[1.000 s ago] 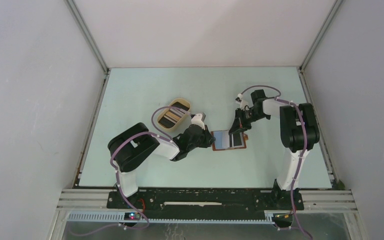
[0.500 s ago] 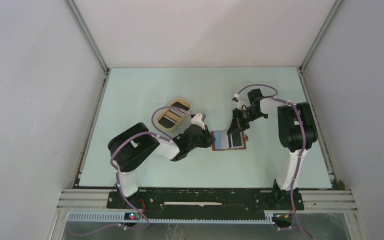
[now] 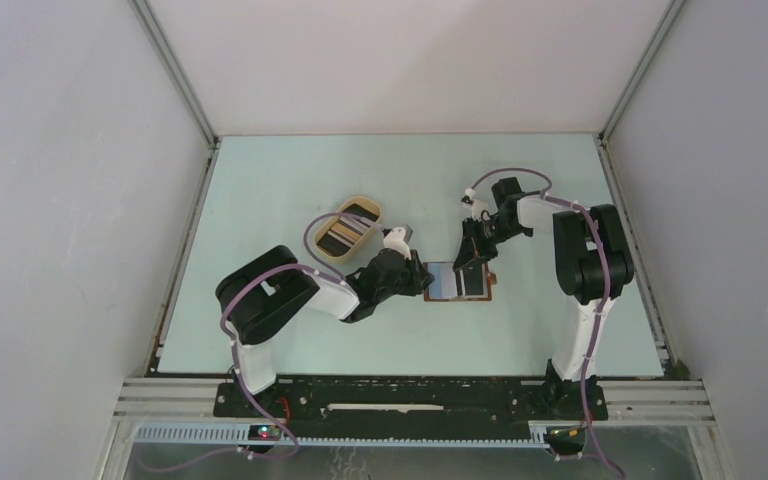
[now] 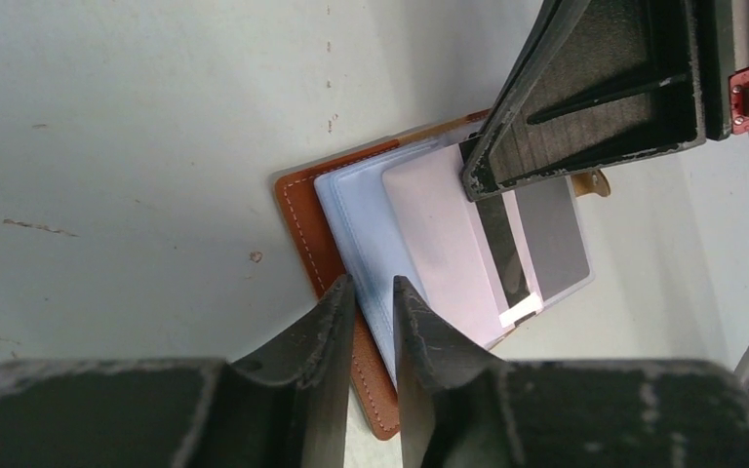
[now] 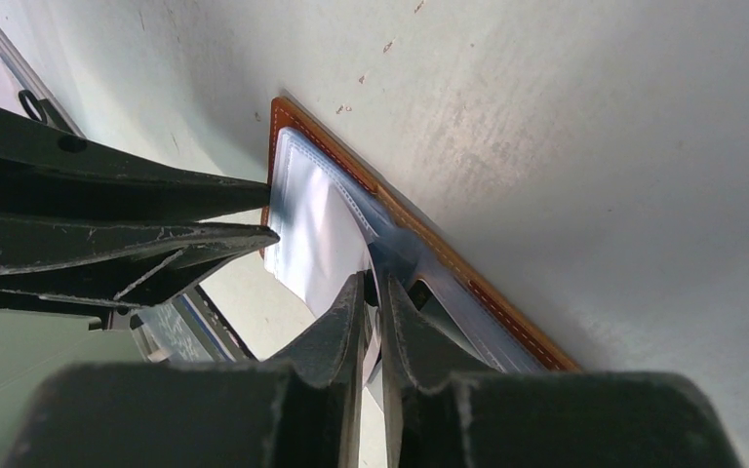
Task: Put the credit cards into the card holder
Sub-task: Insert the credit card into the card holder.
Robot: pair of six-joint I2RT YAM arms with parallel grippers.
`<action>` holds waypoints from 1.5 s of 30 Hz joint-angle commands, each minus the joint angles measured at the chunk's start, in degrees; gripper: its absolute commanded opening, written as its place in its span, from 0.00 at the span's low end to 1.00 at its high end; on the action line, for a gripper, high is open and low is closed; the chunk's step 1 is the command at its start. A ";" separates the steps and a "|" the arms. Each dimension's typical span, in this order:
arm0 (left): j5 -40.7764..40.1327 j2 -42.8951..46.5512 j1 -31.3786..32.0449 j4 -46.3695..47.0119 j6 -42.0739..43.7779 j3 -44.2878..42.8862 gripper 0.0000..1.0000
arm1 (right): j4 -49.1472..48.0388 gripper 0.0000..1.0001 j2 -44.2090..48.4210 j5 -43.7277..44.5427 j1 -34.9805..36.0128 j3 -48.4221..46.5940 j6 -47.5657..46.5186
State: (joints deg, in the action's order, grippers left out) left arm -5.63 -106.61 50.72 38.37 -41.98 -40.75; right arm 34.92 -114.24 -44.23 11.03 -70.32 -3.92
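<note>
The brown leather card holder (image 3: 457, 282) lies open on the table, its stitched edge (image 4: 302, 214) and clear sleeves facing up. A pale credit card (image 4: 449, 244) with a dark stripe rests across its middle. My left gripper (image 3: 424, 279) stands over the holder's left edge (image 5: 517, 318), jaws (image 4: 373, 283) slightly open, straddling the leather border and a sleeve's edge. My right gripper (image 3: 470, 263) comes from the far side, and its fingers (image 4: 585, 97) touch the card's far end. Its jaws (image 5: 373, 283) are a narrow gap apart with the card's white edge between them.
An oval tan tray (image 3: 360, 203) with more cards (image 3: 338, 235) stands behind and left of the holder. Aluminium rails and white walls border the pale green table. Both arms crowd the table's middle around the holder.
The right gripper has shifted a little left towards the holder, and its jaws have parted slightly around the card. The left jaws have eased apart too. The holder has stayed put.
</note>
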 commanded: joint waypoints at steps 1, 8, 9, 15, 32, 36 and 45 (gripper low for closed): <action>0.52 2.04 0.57 -1.02 1.33 -0.73 0.29 | 1.37 0.16 -1.69 2.60 0.83 -1.28 -2.10; 0.20 6.59 0.16 -1.76 2.55 1.23 0.43 | 1.69 0.17 -1.31 2.36 0.84 -1.48 -2.22; -0.16 7.56 0.19 -1.66 2.66 1.81 0.44 | 1.73 0.17 -1.41 2.32 0.79 -1.48 -2.27; -3.63 14.54 0.33 -1.64 5.31 5.44 0.50 | 1.89 0.17 -1.17 2.13 0.75 -1.74 -2.40; -9.33 35.26 2.79 5.33 15.57 17.26 0.51 | 1.98 0.20 -0.68 2.29 0.62 -1.75 -2.67; -8.28 39.43 2.75 4.89 19.83 17.49 0.66 | 2.11 0.20 -1.31 1.71 0.75 -1.77 -2.92; 1.19 33.86 0.65 17.07 10.24 20.62 0.94 | 2.04 0.21 -0.89 1.77 0.99 -1.75 -3.11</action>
State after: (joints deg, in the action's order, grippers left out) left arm -10.22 -68.27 52.12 47.94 -26.98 -21.28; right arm 35.88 -114.69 -44.27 11.33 -70.94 -5.08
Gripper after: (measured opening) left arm 0.975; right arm 0.208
